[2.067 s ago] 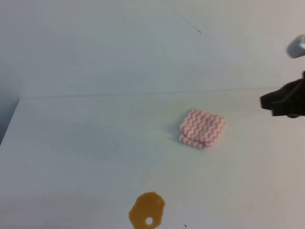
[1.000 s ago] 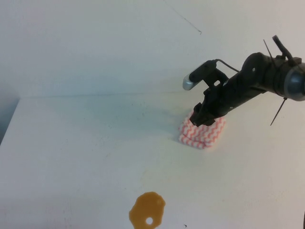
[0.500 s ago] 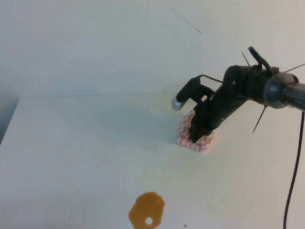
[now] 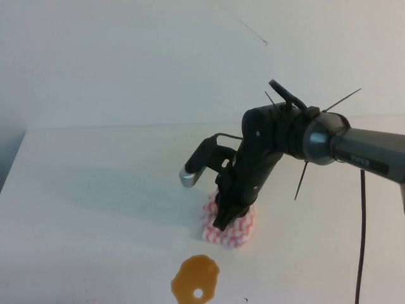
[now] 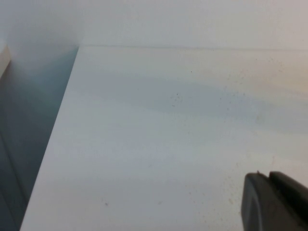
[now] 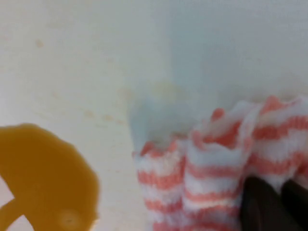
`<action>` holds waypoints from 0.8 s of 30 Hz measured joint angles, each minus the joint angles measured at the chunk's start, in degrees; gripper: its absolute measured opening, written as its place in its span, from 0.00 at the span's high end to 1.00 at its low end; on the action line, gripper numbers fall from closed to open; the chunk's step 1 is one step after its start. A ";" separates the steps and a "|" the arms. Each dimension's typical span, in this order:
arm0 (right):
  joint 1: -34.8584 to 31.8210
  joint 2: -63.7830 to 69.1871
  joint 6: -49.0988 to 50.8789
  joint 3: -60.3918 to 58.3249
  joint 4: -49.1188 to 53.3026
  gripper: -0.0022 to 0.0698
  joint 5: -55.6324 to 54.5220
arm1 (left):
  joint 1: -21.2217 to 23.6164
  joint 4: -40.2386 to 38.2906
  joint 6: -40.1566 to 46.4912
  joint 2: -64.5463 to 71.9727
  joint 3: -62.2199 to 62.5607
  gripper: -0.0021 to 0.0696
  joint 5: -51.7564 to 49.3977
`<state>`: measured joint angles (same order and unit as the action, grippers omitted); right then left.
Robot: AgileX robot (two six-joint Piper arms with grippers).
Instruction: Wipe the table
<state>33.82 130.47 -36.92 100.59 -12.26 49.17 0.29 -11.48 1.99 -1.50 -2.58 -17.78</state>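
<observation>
With the right gripper [image 4: 223, 220] pinched shut on the red-striped cloth [image 4: 235, 233], pressed to the bench [image 4: 95, 209] just behind the orange spill [image 4: 196, 278] at the front edge, we judge the next move a drag toward that edge through the spill; the left gripper [image 5: 269, 202], closed and empty, hovers near the left edge.

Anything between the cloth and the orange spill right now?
Nothing: only a narrow strip of bare table separates cloth and spill, clearest in the right wrist view. The right gripper pinches the cloth; the left gripper sits over bare table, away.
</observation>
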 joint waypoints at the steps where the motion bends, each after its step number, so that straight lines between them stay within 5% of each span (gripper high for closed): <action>1: 0.65 -0.60 0.12 -0.11 -0.66 0.93 0.85 | 0.00 0.00 0.00 0.00 0.00 0.97 0.00; 14: 8.48 -8.61 1.13 -0.36 -10.06 0.93 4.71 | 0.00 0.00 0.00 0.00 0.00 0.97 0.00; 24: 19.58 -8.41 1.13 -1.04 -7.82 0.93 5.43 | 0.00 0.00 0.00 0.00 0.00 0.97 0.00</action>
<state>53.41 122.06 -35.79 99.55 -20.08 54.60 0.29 -11.48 1.99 -1.50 -2.58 -17.78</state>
